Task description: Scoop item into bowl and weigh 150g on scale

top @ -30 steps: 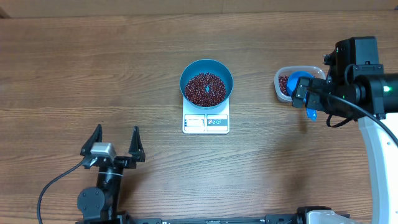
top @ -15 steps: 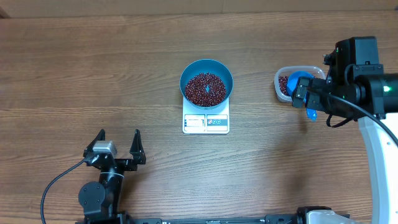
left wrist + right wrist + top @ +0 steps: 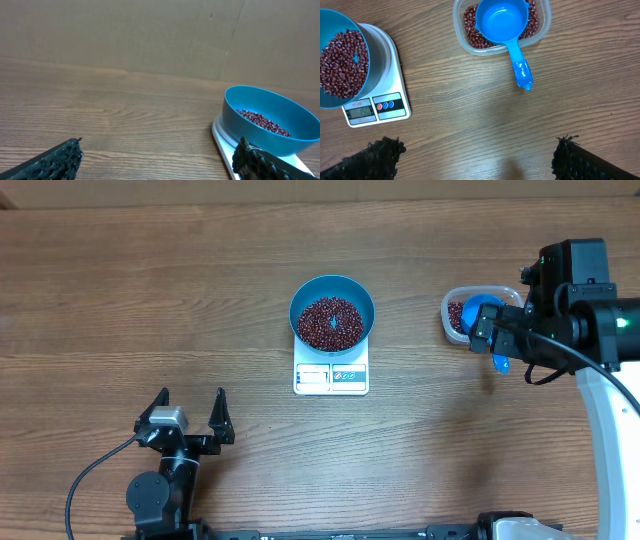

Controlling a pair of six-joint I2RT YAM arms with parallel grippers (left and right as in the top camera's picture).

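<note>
Blue bowl [image 3: 352,288]: sitting on scale [image 3: 331,378], beans [image 3: 332,322] heaping inside.
Scoop [image 3: 501,21]: resting in tub [image 3: 456,22], handle jutting out.
Grippers: left gripper [image 3: 186,412], right gripper [image 3: 476,150] both gaping, carrying nothing.
Tip: if topping up, be gripping handle squarely, pouring slowly.

left of scale [image 3: 331,377]: wide open table [image 3: 150,300], easy pass
on scale: bowl [image 3: 297,302] sits on top, blocks it
right of scale: tub [image 3: 457,30], scoop [image 3: 501,22] handle sticking out

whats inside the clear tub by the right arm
Inside the clear tub lies a blue scoop, cup up and empty, handle poking over the rim, on red-brown beans. Its cup hides whatever lies beneath.
</note>
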